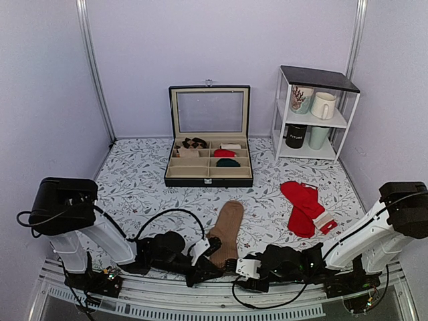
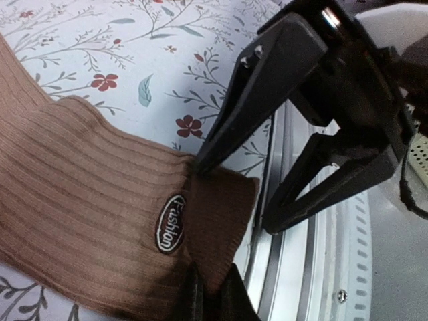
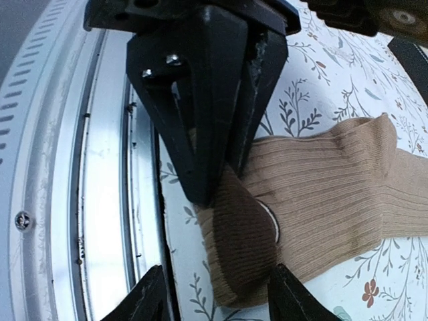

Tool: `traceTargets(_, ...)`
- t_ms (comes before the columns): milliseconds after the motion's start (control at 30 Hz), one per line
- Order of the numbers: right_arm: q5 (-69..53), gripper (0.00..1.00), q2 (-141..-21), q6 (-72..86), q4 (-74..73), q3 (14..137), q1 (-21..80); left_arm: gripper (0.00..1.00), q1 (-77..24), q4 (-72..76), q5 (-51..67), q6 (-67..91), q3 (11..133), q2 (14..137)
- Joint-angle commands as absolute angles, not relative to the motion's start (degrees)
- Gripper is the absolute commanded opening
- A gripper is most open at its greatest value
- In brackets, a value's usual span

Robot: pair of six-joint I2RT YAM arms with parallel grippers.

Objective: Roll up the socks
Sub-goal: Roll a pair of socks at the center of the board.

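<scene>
the tan socks [image 1: 229, 224] lie flat and long on the table [image 1: 134, 180], in front of the black case [image 1: 208, 180] and well apart from it. their rounded end points toward the case, and the dark cuff lies at the end farthest from it, beside the metal rail [image 3: 100, 200]. the left end effector [image 2: 212, 294] is clamped on the cuff's edge. the right end effector [image 3: 219, 297] faces it, fingers apart, straddling the same cuff.
</scene>
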State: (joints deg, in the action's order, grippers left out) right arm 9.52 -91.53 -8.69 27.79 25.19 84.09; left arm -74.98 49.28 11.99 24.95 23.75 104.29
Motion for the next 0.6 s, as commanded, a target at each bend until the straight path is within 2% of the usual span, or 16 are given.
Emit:
traceTargets(0,14.1,0.52,-93.0,-12.1,27.5,26.4,84.3,0.00,-75.2,35.9,15.8,26.1,21.7,108.9)
traceTargets(133,13.4,0.46,-94.0,-11.7,27.5,27.2,84.3,0.00,-75.1,35.9,16.1,25.9,22.0,109.4)
traceTargets(267,13.2,0.44,-93.8,-11.6,27.4,27.3,84.3,0.00,-75.1,36.2,16.3,26.0,22.0,109.8)
traceTargets(367,11.7,0.31,-93.4,-11.8,26.9,27.5,84.3,0.00,-75.0,36.2,16.3,26.1,22.0,110.0)
traceTargets(467,9.4,0.10,-94.2,-10.5,25.3,28.1,84.2,0.00,-74.8,36.1,16.2,26.1,22.1,110.2)
traceTargets(500,8.5,0.06,-94.7,-9.7,24.9,28.2,84.1,0.00,-74.8,35.8,15.8,26.2,22.2,110.1)
traceTargets(567,7.1,0.05,-95.8,-6.6,24.5,28.0,83.9,0.02,-74.8,35.0,14.1,26.0,22.5,109.4)
